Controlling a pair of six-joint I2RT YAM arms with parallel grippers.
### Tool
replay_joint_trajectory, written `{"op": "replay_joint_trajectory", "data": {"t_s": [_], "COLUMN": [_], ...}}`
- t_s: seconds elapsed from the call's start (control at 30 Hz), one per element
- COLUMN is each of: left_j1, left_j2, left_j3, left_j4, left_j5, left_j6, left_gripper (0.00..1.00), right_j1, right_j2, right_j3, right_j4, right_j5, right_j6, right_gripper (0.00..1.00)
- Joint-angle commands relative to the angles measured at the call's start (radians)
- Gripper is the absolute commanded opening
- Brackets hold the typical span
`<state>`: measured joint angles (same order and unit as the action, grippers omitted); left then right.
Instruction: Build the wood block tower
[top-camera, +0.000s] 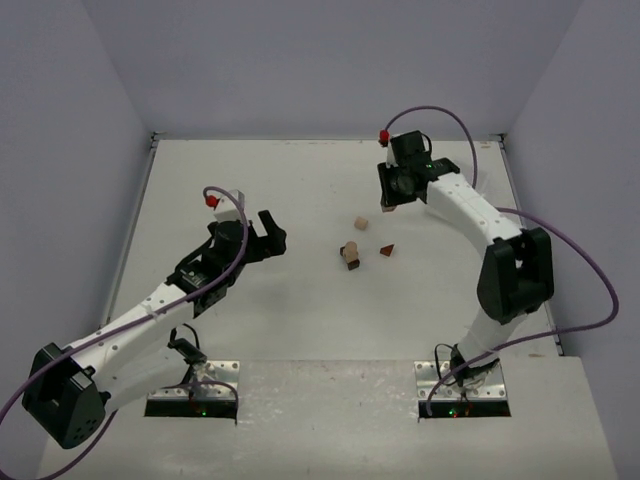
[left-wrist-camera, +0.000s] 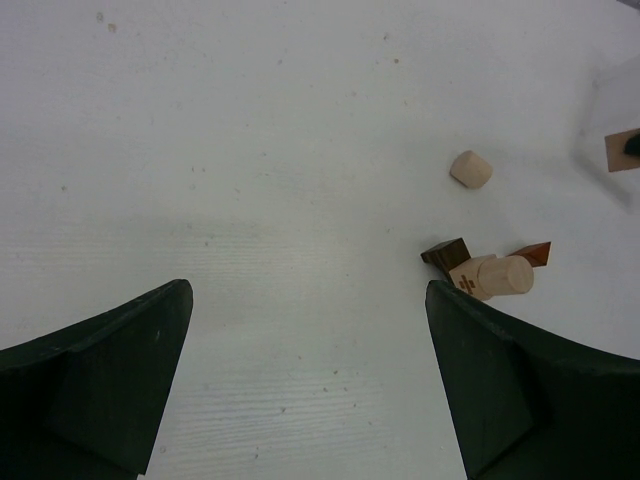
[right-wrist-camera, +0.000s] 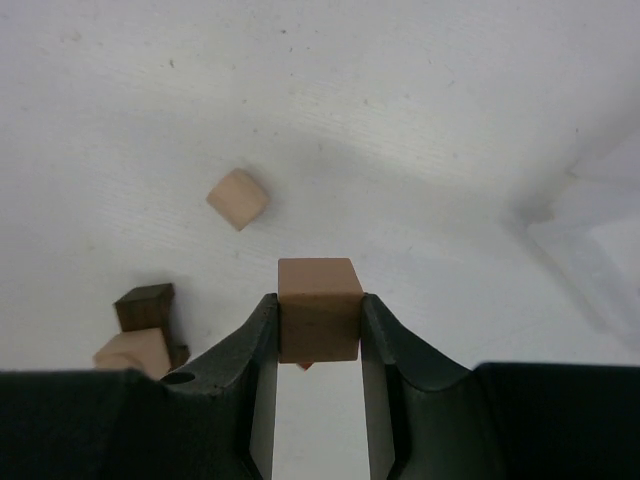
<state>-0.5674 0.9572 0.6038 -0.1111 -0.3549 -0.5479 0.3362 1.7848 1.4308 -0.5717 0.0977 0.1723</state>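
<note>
Left claw (top-camera: 273, 236) gapes wide, nothing between its fingers, and hovers over the bench (top-camera: 250, 330) left of centre. Mid-bench I see loose pieces: a pale block (top-camera: 348, 248) touching a dark brown block (right-wrist-camera: 145, 305), a pale cube (top-camera: 360, 223) beyond them, a reddish wedge (top-camera: 387, 250) just right. Right claw (right-wrist-camera: 320, 325), toward the far right corner, pinches a tan cube (right-wrist-camera: 318, 300). Only its wrist view shows that grip plainly. The wedge reads clearly overhead.
</note>
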Motion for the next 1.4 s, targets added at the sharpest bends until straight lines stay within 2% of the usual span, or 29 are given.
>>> {"op": "replay_joint_trajectory", "data": {"t_s": [0.0,0.1,0.17,0.23,0.37,0.53,0.83,1.1,1.37], "left_j1": [0.011,0.011,0.011,0.011,0.012,0.012,0.011,0.011,0.011], "left_j2": [-0.068,-0.094,-0.106,-0.122,-0.133,-0.135,-0.131,-0.138,-0.141], "left_j3": [-0.013,-0.024,-0.030,-0.036,-0.039,-0.039,-0.041,-0.044,-0.046], "left_j4": [0.027,0.024,0.022,0.025,0.024,0.022,0.023,0.017,0.016], "left_j5": [-0.007,-0.013,-0.015,-0.012,-0.004,-0.012,-0.015,-0.019,-0.022], "left_j6": [-0.009,-0.012,-0.014,-0.014,-0.015,-0.015,-0.014,-0.014,-0.015], "left_gripper": [1.00,1.00,1.00,1.00,1.00,1.00,1.00,1.00,1.00], "right_j1": [0.047,0.101,0.145,0.204,0.245,0.355,0.400,0.429,0.431], "right_j2": [-0.204,-0.278,-0.309,-0.322,-0.282,-0.280,-0.204,-0.142,-0.090], "right_j3": [-0.111,-0.128,-0.147,-0.144,-0.071,-0.104,-0.036,-0.021,0.010], "right_j4": [0.014,0.001,0.020,0.006,-0.134,-0.106,-0.203,-0.166,-0.161], "right_j5": [0.019,0.010,-0.046,-0.038,0.112,0.155,0.274,0.181,0.172], "right_j6": [0.349,0.310,0.186,0.124,0.225,0.150,0.246,0.047,0.057], "right_gripper": [0.10,0.06,0.05,0.05,0.05,0.05,0.08,0.10,0.10]}}
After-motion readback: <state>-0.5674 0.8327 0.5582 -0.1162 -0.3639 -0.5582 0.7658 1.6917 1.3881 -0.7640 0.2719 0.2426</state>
